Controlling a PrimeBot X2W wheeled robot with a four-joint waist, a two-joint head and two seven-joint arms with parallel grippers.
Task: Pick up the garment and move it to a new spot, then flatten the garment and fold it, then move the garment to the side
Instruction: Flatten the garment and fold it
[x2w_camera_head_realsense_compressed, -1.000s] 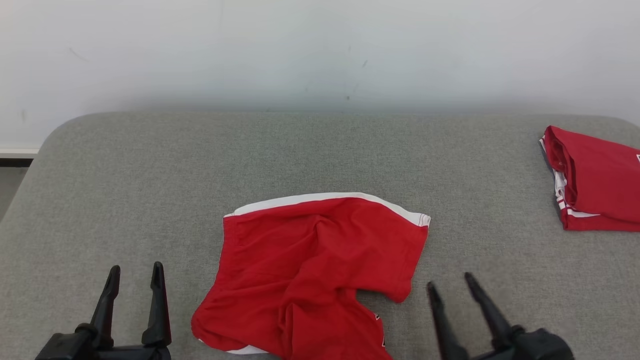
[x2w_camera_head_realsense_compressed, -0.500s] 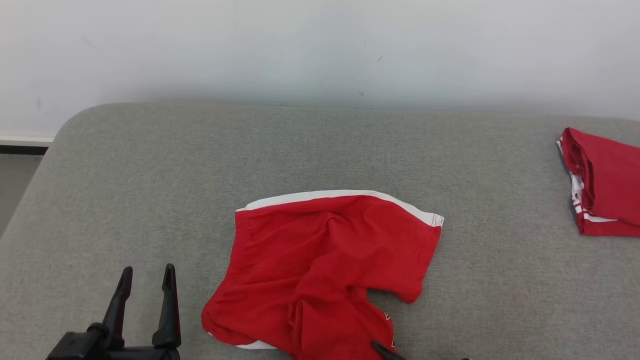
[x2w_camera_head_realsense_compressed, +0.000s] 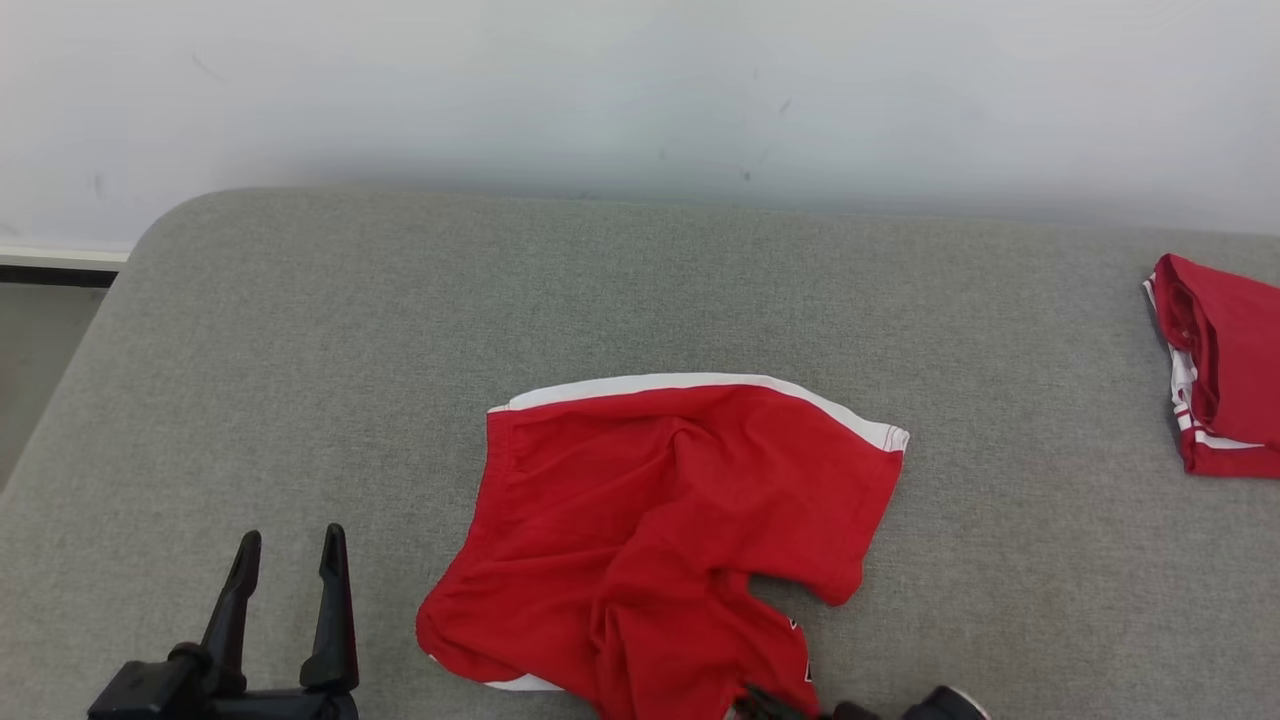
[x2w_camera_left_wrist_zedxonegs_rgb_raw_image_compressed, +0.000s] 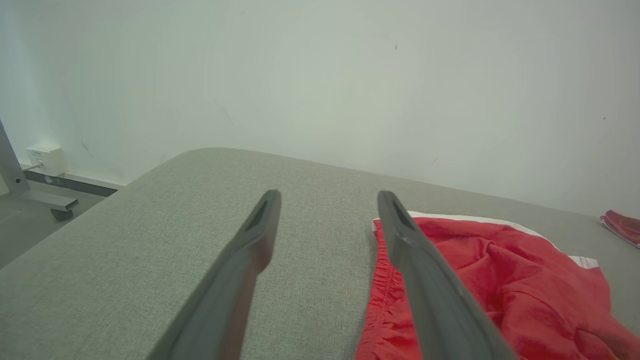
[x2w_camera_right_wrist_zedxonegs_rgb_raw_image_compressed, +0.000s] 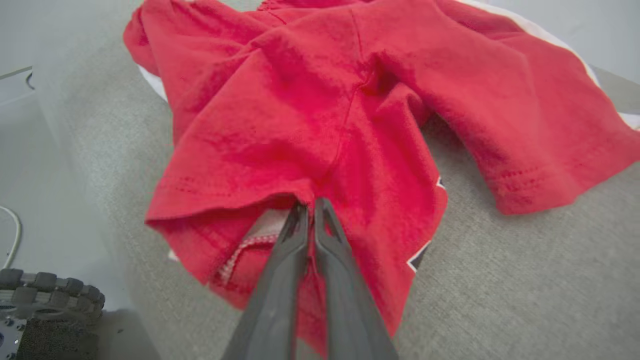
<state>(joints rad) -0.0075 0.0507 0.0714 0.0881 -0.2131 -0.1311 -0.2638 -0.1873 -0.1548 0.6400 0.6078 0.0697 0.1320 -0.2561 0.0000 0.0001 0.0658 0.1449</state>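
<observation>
The garment (x2w_camera_head_realsense_compressed: 680, 520) is a pair of red shorts with a white trim, lying rumpled on the grey padded table (x2w_camera_head_realsense_compressed: 300, 350), near its front edge. In the right wrist view my right gripper (x2w_camera_right_wrist_zedxonegs_rgb_raw_image_compressed: 311, 203) has its two fingers pressed together on the near leg hem of the garment (x2w_camera_right_wrist_zedxonegs_rgb_raw_image_compressed: 325, 110). In the head view the right gripper (x2w_camera_head_realsense_compressed: 760, 698) barely pokes in at the bottom edge, against the cloth. My left gripper (x2w_camera_head_realsense_compressed: 291, 538) stands open to the left of the shorts, holding nothing. Between its spread fingers (x2w_camera_left_wrist_zedxonegs_rgb_raw_image_compressed: 328, 196) is bare table, with the garment (x2w_camera_left_wrist_zedxonegs_rgb_raw_image_compressed: 500, 280) just to the right.
A second red garment (x2w_camera_head_realsense_compressed: 1225, 370), folded, lies at the table's far right edge. A white wall runs behind the table. The table's rounded left corner drops to the floor (x2w_camera_head_realsense_compressed: 30, 360). Part of the robot's base (x2w_camera_right_wrist_zedxonegs_rgb_raw_image_compressed: 45, 310) shows beside the table's front edge.
The right gripper has moved left and down to the near hem of the shorts and closed on it. The head view has shifted a little. The left gripper has stayed open in place.
</observation>
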